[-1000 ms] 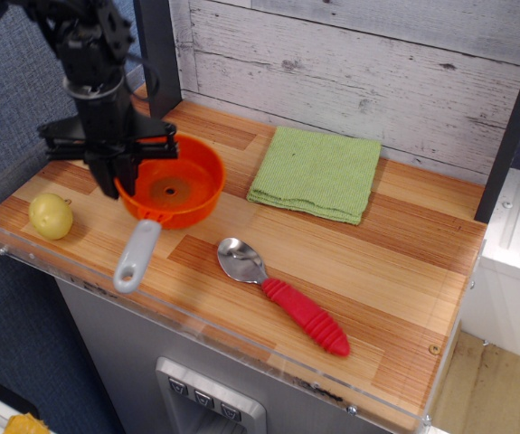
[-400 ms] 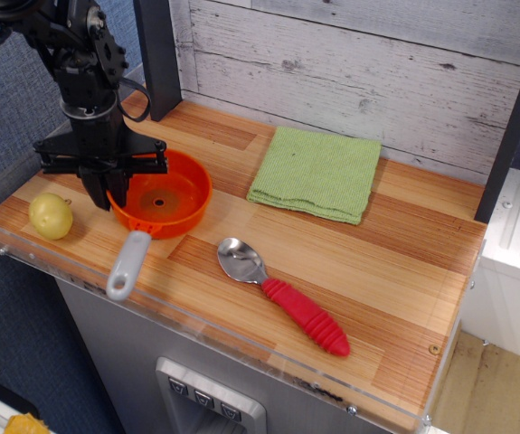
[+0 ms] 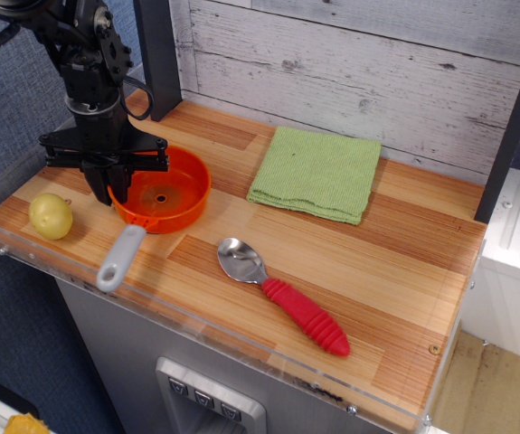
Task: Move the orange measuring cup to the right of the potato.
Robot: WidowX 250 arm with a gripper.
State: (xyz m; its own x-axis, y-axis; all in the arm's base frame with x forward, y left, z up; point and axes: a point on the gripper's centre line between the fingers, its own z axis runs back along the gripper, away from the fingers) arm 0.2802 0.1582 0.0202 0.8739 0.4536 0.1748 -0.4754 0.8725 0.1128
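Observation:
The orange measuring cup rests on the wooden counter at the left, its grey handle pointing toward the front edge. The potato, small and pale yellow-green, lies to the left of the cup with a small gap between them. My gripper comes straight down over the cup's left rim. Its black fingers are closed on that rim, one inside the bowl and one outside, between the cup and the potato.
A metal spoon with a red handle lies right of the cup near the front. A folded green cloth lies at the back. A dark post stands behind the gripper. A clear lip runs along the counter's front edge.
The gripper has carried the cup to the left, toward the potato, and lowered it from a tilted hold to flat on the counter. The potato, spoon and cloth have not moved.

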